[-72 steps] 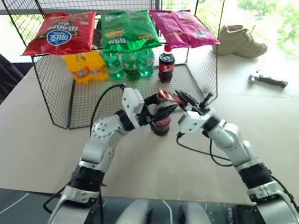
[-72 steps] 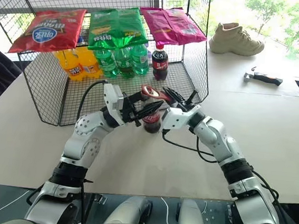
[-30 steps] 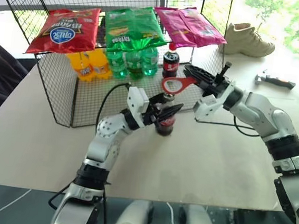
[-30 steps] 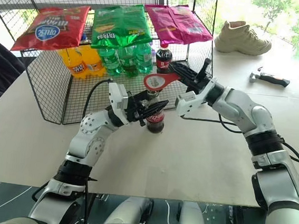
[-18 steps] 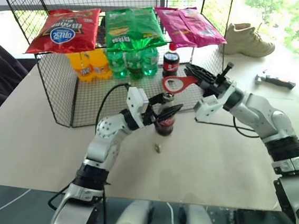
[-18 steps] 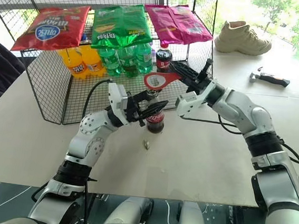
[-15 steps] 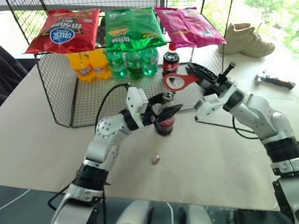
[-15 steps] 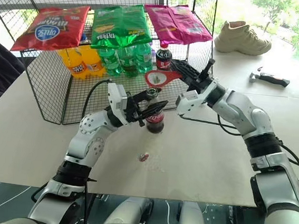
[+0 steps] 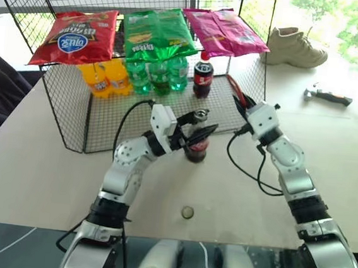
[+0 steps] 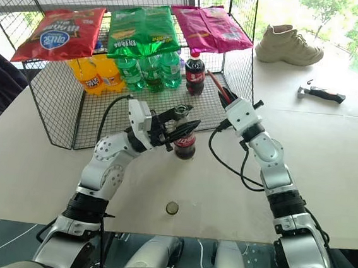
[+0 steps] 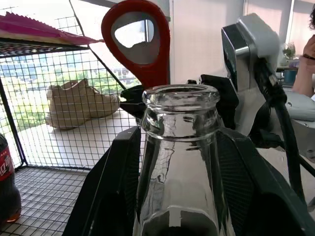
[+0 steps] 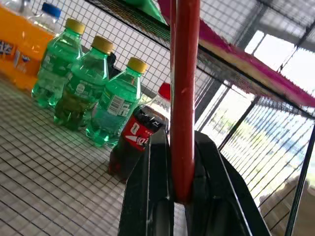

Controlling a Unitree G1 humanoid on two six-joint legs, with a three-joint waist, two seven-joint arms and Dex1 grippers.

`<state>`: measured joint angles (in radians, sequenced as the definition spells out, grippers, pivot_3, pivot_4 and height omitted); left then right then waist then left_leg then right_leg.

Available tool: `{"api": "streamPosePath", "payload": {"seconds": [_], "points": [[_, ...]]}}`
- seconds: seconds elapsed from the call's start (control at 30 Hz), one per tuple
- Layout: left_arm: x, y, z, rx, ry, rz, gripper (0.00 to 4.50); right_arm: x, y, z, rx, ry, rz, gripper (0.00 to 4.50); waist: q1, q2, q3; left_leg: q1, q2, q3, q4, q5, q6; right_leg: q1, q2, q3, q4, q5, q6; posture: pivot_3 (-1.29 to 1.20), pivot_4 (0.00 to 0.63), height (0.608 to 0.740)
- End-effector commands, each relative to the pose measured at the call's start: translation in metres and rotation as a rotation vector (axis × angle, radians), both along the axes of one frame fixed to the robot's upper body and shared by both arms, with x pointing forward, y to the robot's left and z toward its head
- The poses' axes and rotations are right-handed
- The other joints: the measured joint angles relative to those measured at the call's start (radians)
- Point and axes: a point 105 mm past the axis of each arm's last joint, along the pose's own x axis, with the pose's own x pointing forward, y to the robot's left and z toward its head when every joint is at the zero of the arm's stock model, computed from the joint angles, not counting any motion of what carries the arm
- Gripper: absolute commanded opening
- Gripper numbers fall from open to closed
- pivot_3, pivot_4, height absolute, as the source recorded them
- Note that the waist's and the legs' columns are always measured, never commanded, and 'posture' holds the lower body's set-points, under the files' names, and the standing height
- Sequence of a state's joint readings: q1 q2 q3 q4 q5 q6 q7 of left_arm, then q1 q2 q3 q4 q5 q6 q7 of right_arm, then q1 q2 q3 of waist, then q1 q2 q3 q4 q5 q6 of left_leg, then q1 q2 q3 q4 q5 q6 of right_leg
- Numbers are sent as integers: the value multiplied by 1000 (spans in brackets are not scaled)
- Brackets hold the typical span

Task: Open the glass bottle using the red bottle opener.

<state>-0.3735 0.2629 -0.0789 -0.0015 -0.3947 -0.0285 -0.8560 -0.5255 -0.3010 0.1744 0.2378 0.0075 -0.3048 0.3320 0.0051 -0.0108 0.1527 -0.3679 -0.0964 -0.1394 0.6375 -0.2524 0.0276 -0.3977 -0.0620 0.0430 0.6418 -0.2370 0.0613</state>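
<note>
Glass bottle [image 9: 196, 143] stands uncapped between the left gripper [image 9: 192, 132] fingers, clamped at the neck to steady it, while right gripper [image 10: 224, 98], just beside, pinches the red bottle opener [image 12: 183, 88] edge-on, cap [image 9: 187, 212] lying on table [image 9: 30, 164].

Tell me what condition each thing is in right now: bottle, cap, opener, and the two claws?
Glass bottle: upright on the table, mouth open, cap off.
Cap: lying loose on the table, in front of the bottle.
Red opener: clamped in the right gripper, clear of the bottle.
Left gripper: closed around the bottle's neck.
Right gripper: shut on the opener.
Plastic cola bottle: upright in the wire rack, red cap on.
</note>
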Motion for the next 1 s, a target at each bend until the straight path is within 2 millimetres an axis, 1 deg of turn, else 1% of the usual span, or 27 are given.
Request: {"api": "streamPosePath", "payload": {"seconds": [0.03,0.13,0.17,0.2,0.27,0.3,0.33,0.4,0.57,0.77,1.0], "points": [[2,4,-18,43,68,17,2027,-4,-4,6,90,55,-5,0,0,0,0,0,0,0,0,0,0,0,0,0,0,0,0,0,150,732],[2,4,-18,42,68,18,2027,-7,-1,3,71,62,-3,0,-1,0,0,0,0,0,0,0,0,0,0,0,0,0,0,0,150,732],[3,5,-17,42,66,21,2795,-8,-1,3,63,60,-4,0,-2,0,0,0,0,0,0,0,0,0,0,0,0,0,0,0,150,732],[3,5,-17,42,65,21,3038,-8,-1,3,59,60,-7,0,-4,1,0,0,0,0,0,0,0,-1,0,0,0,0,0,0,150,732],[3,5,-17,43,65,22,3997,-8,-2,3,51,57,-12,0,-10,0,1,-4,0,0,0,0,0,-4,0,0,0,0,0,0,150,732],[3,5,-17,43,65,20,4401,-8,-2,3,45,54,-13,0,-12,0,0,-6,0,0,0,0,0,-7,0,0,0,0,0,0,150,732],[3,5,-17,44,65,20,4401,-8,-2,3,44,54,-14,0,-13,0,0,-13,0,0,2,0,0,-14,0,0,2,0,0,0,150,732],[3,5,-17,44,65,19,4401,-7,-2,3,42,55,-15,0,-16,0,0,-17,-1,0,2,0,0,-18,-1,0,3,1,0,0,150,732],[1,7,-17,52,63,19,4401,-7,-2,1,45,62,-17,0,-17,0,0,-17,-1,1,1,0,0,-18,-1,1,1,1,0,0,150,732],[-7,13,-22,94,62,0,4401,-9,-5,-4,50,74,-22,0,-18,0,0,-17,-1,1,2,0,0,-17,-1,1,1,1,0,0,150,732],[-14,30,-25,109,85,31,4401,-12,-13,-10,58,94,-39,0,-18,0,0,-17,0,1,1,0,0,-18,-1,1,1,1,0,0,150,732]]}}
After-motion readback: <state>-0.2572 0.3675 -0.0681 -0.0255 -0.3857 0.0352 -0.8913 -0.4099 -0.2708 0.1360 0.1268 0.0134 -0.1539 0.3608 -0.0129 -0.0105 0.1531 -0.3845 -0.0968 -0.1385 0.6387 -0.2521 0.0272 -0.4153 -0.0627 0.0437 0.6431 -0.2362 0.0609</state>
